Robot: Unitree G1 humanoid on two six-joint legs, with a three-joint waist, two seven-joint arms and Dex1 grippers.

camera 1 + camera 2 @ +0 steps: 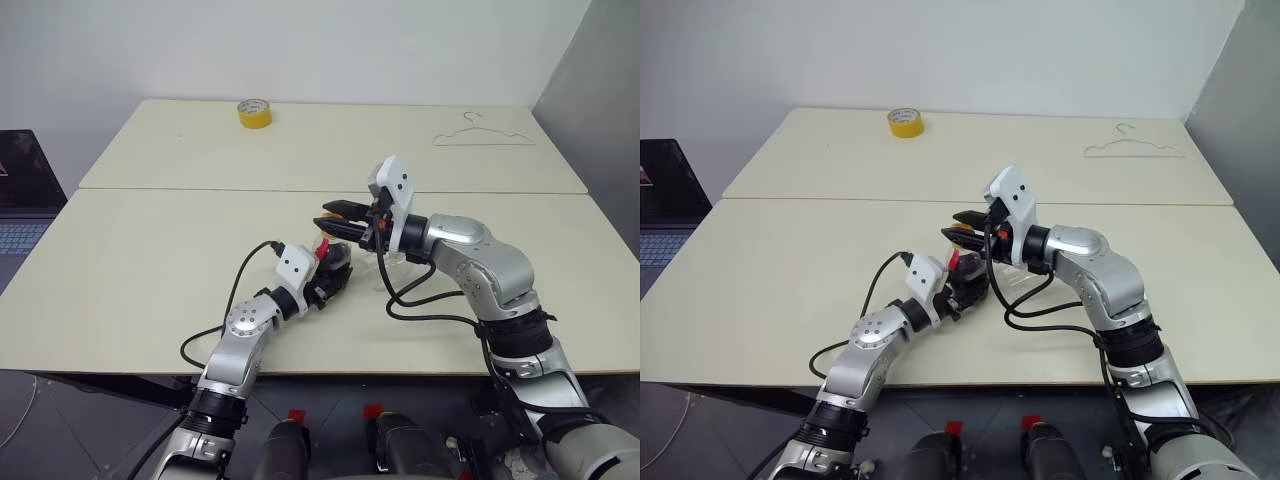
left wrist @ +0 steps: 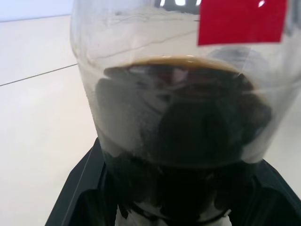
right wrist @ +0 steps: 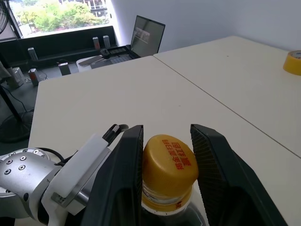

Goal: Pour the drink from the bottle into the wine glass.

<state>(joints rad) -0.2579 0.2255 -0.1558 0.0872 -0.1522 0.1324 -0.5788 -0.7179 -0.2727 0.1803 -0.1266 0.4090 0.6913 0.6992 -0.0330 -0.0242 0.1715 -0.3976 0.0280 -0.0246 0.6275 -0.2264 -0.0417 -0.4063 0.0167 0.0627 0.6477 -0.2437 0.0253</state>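
My left gripper (image 1: 335, 276) is shut on the body of the bottle (image 1: 330, 260) and holds it upright just above the table (image 1: 150, 280). The drink (image 2: 181, 127) fills the lower part of the bottle below a red label (image 2: 242, 21). The right gripper (image 1: 335, 217) reaches in from the right, level with the bottle's top. Its two fingers (image 3: 124, 174) press on either side of the yellow cap (image 3: 168, 162). The wine glass (image 1: 392, 265) stands to the right of the bottle, mostly hidden by my right arm.
A yellow tape roll (image 1: 254, 113) sits left of centre on the back table and a wire hanger (image 1: 482, 135) lies at its far right. A laptop (image 1: 20, 190) stands off the table's left edge.
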